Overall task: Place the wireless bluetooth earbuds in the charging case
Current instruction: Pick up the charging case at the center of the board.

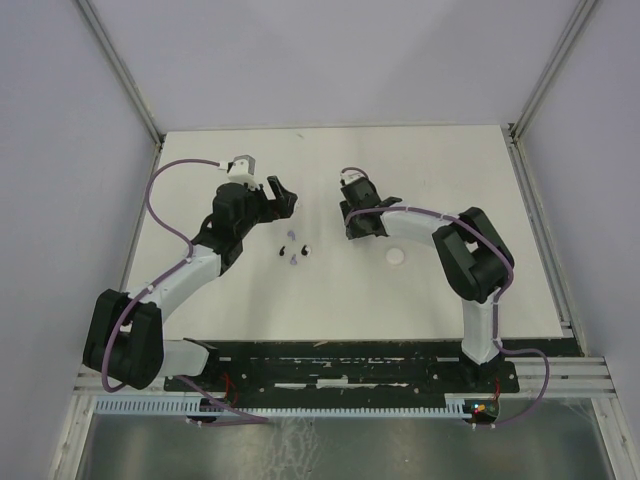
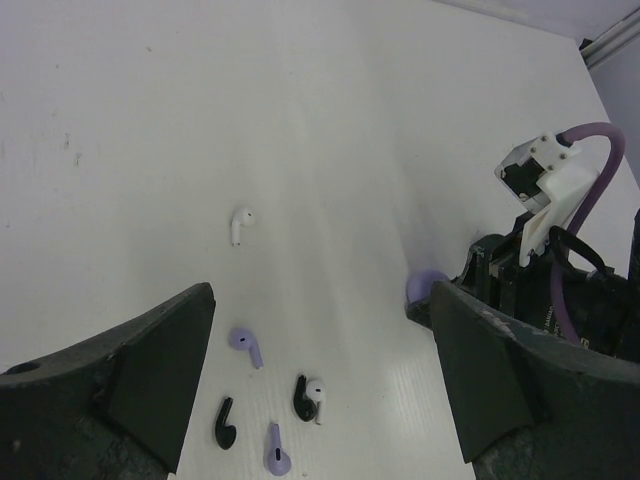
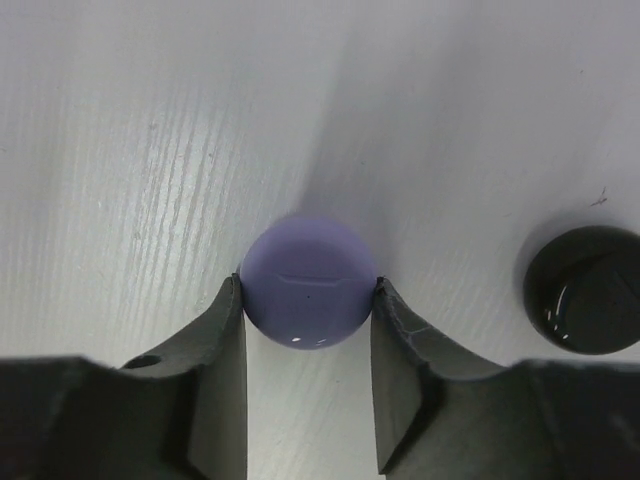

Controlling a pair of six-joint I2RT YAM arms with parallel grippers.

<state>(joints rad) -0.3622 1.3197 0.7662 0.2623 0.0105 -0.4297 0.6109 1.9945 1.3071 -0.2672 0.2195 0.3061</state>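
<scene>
Right wrist view: nearest the lens, the two dark fingers (image 3: 225, 350) of the right tool (image 3: 308, 290) are seen pressed against opposite sides of the lilac charging case (image 3: 308, 265). The tool is recorded as closed on it. The case appears to rest on the desk (image 1: 450, 180), and a seam is noted across its top.

The earbuds (image 1: 295, 250) are located in a loose cluster on the desk, apart from that case and to its left in the top view. Six are counted in the left wrist view:
- a white earbud (image 2: 240, 224), set apart up-frame
- an upper lilac earbud (image 2: 246, 343)
- a black earbud (image 2: 224, 424)
- a lower lilac earbud (image 2: 276, 452)
- a black-and-white pair (image 2: 310, 398), lying together

The left tool (image 2: 322, 295) is held above them, spread wide and empty. The cluster lies toward the lower side of its gap, so the left arm is judged much the nearer. The lower lilac earbud's stem is aligned roughly up-frame, across the fingers' closing line. The upper one is tilted.

Further out, a black case (image 3: 583, 288) is noted just right of the lilac one. A white case (image 1: 397, 257) is noted toward the near edge.
</scene>
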